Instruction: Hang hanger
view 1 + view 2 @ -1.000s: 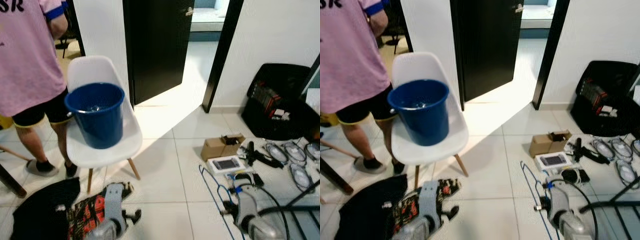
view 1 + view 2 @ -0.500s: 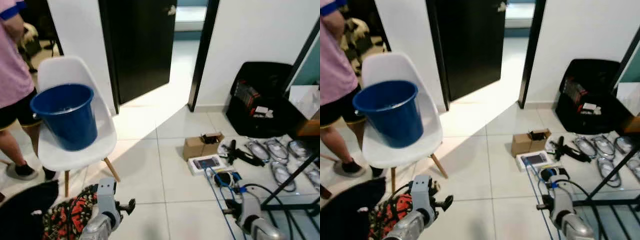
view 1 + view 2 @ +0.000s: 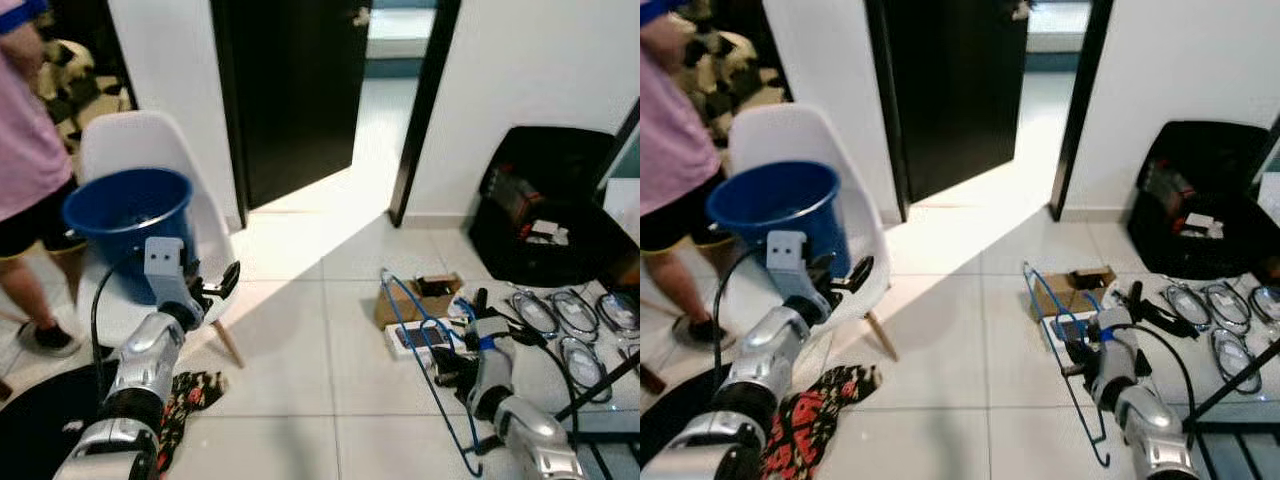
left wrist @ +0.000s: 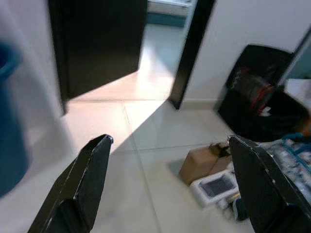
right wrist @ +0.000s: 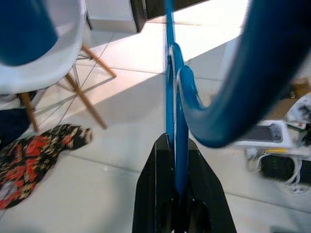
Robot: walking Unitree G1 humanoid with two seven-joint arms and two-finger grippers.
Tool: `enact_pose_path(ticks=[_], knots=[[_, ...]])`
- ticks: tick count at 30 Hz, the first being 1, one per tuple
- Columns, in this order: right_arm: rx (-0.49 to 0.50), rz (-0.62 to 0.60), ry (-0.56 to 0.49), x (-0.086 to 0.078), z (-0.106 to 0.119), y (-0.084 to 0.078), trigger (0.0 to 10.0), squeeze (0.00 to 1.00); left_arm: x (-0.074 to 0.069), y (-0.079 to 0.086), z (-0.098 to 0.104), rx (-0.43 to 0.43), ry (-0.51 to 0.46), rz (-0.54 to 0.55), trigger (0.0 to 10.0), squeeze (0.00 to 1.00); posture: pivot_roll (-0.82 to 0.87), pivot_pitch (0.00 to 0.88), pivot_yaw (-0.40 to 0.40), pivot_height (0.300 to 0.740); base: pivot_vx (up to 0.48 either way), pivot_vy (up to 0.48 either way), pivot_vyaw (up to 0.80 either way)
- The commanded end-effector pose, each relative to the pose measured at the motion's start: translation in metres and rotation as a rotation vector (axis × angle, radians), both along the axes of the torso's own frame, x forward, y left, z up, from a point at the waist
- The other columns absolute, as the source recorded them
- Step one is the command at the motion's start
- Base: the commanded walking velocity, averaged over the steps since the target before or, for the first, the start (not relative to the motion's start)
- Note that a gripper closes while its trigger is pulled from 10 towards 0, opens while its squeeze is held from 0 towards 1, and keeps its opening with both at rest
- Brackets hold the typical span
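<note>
Fingers (image 5: 160, 194) of right gripper (image 5: 177, 191) clamped on blue hanger (image 3: 1065, 360); left gripper (image 4: 170, 184) spread wide, empty.

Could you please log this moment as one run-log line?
right gripper: shut on blue hanger | left gripper: open, raised near blue bucket | hanger not yet hung

Two silver, ribbed metal arms end in black two-fingered grippers: left gripper (image 3: 212, 285) under a grey camera block (image 3: 163, 269), right gripper (image 5: 176, 194) trailing black cable.
</note>
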State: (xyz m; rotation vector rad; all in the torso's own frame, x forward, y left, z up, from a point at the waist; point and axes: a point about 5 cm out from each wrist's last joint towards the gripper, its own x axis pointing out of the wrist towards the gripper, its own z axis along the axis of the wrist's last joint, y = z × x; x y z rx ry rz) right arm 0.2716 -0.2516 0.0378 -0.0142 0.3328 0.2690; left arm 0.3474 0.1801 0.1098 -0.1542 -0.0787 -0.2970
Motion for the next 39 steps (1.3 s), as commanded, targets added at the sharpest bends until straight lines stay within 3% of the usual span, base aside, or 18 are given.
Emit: enact_pose_path(ticks=[1, 6, 14, 24, 30, 39], knots=[[0.006, 0.022, -0.028, 0.004, 0.008, 0.002, 10.0, 0.00, 0.002, -0.003, 0.011, -0.001, -0.044, -0.014, 10.0, 0.00, -0.04, 0.000, -0.021, 0.740, 0.405, 0.000, 0.00], [-0.005, 0.064, -0.070, 0.009, 0.020, 0.004, 10.0, 0.00, 0.004, -0.014, 0.023, -0.011, -0.098, -0.053, 10.0, 0.00, -0.04, 0.000, -0.021, 0.740, 0.407, 0.000, 0.00], [0.020, 0.129, -0.109, 0.011, 0.033, 0.013, 10.0, 0.00, 0.001, -0.023, 0.034, 0.005, -0.133, -0.104, 10.0, 0.00, -0.04, 0.000, -0.020, 0.740, 0.409, 0.000, 0.76], [0.025, 0.197, -0.162, 0.017, 0.053, 0.021, 10.0, 0.00, 0.000, -0.035, 0.060, 0.092, -0.221, -0.114, 10.0, 0.00, -0.04, 0.000, -0.020, 0.740, 0.403, 0.000, 0.08], [0.024, 0.213, -0.177, 0.018, 0.058, 0.025, 10.0, 0.00, 0.002, -0.037, 0.061, 0.138, -0.218, -0.106, 10.0, 0.00, -0.04, 0.000, -0.020, 0.740, 0.383, 0.000, 0.80], [0.033, 0.173, -0.166, 0.017, 0.058, 0.023, 10.0, 0.00, 0.002, -0.043, 0.070, 0.157, -0.218, -0.095, 10.0, 0.00, -0.04, 0.000, -0.019, 0.740, 0.375, 0.000, 0.00]])
